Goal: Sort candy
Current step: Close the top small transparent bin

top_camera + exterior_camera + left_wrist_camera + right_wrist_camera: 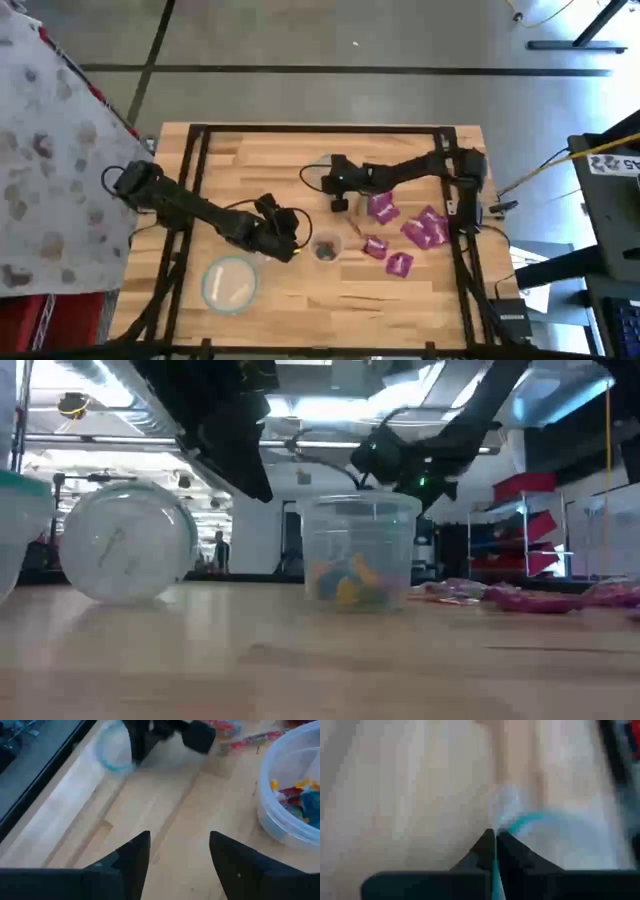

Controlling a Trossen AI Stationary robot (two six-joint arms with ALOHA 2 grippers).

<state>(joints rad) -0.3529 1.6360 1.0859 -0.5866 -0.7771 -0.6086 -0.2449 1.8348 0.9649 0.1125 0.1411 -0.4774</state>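
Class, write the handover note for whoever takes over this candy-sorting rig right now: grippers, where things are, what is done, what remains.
Left gripper: open, empty, well above bare table beside the small tub.
Right gripper: shut on the teal rim of a clear bowl, near table centre.
Second teal-rimmed bowl: on the table by the left arm; no candy visible in it.
Done: a few coloured sweets are in the small tub.
To do: the magenta packets lie loose near the right arm, unsorted.
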